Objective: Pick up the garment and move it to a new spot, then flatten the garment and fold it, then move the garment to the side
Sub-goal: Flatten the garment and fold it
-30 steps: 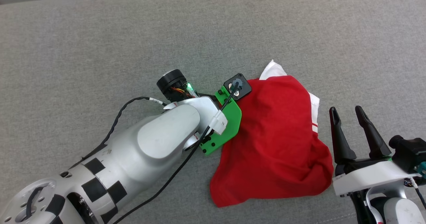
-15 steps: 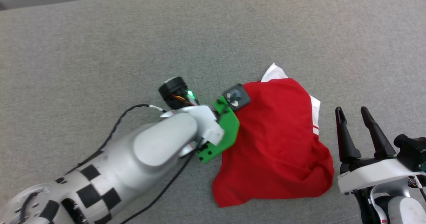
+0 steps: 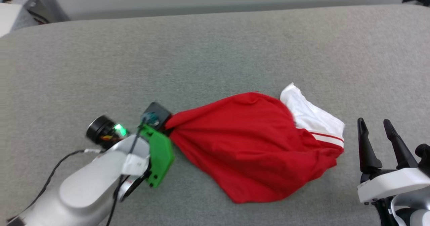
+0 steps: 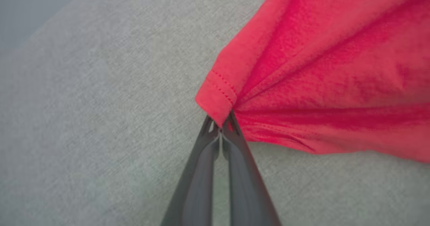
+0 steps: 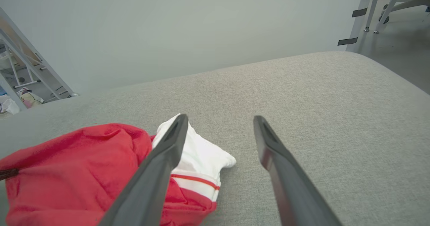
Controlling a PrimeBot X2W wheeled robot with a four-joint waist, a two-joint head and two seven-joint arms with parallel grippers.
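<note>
The garment lies on the grey cushion, a red cloth drawn out to the left with a white, red-striped sleeve at its right end. My left gripper is shut on a stitched hem corner of the garment at its left tip; in the head view that gripper sits under its green mount. My right gripper stands open at the lower right, just right of the sleeve, with nothing between its fingers. In the right wrist view the garment lies at the left, its sleeve showing behind the left finger and into the gap of that open gripper.
The cushion's far edge runs along the top of the head view, with a pale wall behind. Metal frame legs stand off the cushion's right end, and more frames and clutter off its left end. Bare cushion stretches left and behind the garment.
The left gripper shut on the garment's left edge and pulled it leftward, stretching the bunched cloth into a long shape. The head camera has tilted up. The right gripper stayed open.
</note>
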